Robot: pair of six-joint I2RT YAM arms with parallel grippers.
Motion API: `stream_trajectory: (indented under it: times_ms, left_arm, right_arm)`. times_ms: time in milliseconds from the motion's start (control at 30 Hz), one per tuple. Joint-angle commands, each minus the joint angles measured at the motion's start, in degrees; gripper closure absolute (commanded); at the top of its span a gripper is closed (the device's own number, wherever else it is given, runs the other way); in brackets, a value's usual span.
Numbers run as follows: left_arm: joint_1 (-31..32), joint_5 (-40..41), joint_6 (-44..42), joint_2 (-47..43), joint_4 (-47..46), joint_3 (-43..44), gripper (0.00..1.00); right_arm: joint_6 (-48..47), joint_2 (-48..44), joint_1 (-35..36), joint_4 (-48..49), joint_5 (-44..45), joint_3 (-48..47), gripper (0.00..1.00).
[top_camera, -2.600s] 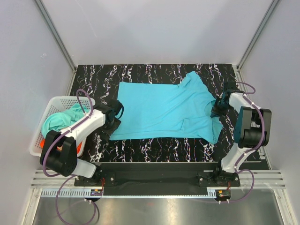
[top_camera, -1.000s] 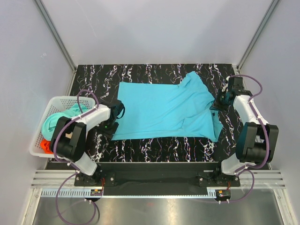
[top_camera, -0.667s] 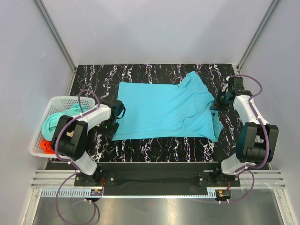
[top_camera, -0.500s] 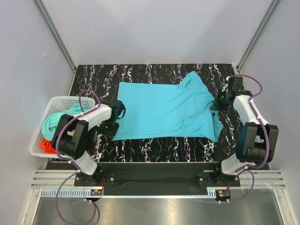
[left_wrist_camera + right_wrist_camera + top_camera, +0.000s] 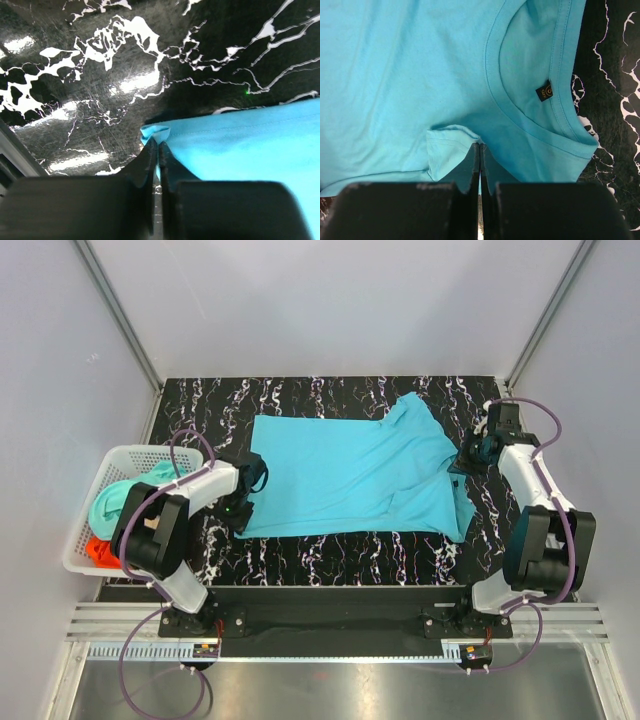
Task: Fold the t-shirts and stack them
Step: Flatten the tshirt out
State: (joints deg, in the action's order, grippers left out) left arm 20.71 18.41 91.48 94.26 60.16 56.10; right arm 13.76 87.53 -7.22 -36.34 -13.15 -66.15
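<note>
A bright cyan t-shirt point(image 5: 350, 475) lies spread flat across the black marbled table point(image 5: 330, 555), neck hole towards the right. At its near-left hem corner, my left gripper point(image 5: 240, 510) is shut on the cloth. The left wrist view shows that corner point(image 5: 152, 131) pinched between the fingertips of the left gripper point(image 5: 156, 146). My right gripper point(image 5: 462, 462) is at the shirt's right end, shut on a small raised fold point(image 5: 451, 147) just below the collar point(image 5: 520, 117); its tips point(image 5: 479, 146) meet in the cloth. More t-shirts, mint-teal point(image 5: 125, 495) and orange-red point(image 5: 97, 552), lie in the basket.
A white lattice basket point(image 5: 75, 540) stands off the table's left edge, beside the left arm. Grey walls and metal posts close in the back and sides. Bare marbled tabletop shows behind the shirt point(image 5: 300, 395) and along the near edge.
The left gripper's jaws have closed on the shirt's near-left corner. The right arm has moved only slightly and the shirt has stayed put over the last second.
</note>
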Motion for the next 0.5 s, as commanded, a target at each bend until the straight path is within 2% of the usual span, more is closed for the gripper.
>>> stream_trajectory:
  times_ms: [0, 233, 333, 400, 433, 467]
  left_arm:
    - [-0.3, 0.7, -1.1, -0.9, 0.8, 2.4, 1.0]
    - [-0.3, -1.4, -1.0, -4.4, -3.6, -1.9, 0.98]
    - [-0.3, -1.2, -2.6, -5.5, -5.6, -2.3, 0.82]
    - [-0.3, -1.1, -3.1, -5.8, -6.0, -2.5, 0.78]
    - [-0.3, -1.1, -3.8, -6.0, -6.3, -2.7, 0.93]
    - [-0.3, -1.0, -3.8, -6.1, -6.2, -2.7, 1.0]
  right_arm:
    - [-0.1, -2.9, 0.5, -0.2, -0.3, -1.1, 1.0]
    - [-0.1, -5.1, 0.7, -1.0, 0.2, -0.3, 1.0]
    - [0.1, -5.8, 0.8, -1.1, 0.0, 0.1, 1.0]
    - [0.1, -6.0, 0.9, -1.3, -0.1, 0.0, 1.0]
    - [0.1, -6.3, 0.9, -1.4, -0.1, 0.1, 1.0]
    - [0.1, -6.5, 0.9, -1.5, -0.2, 0.1, 1.0]
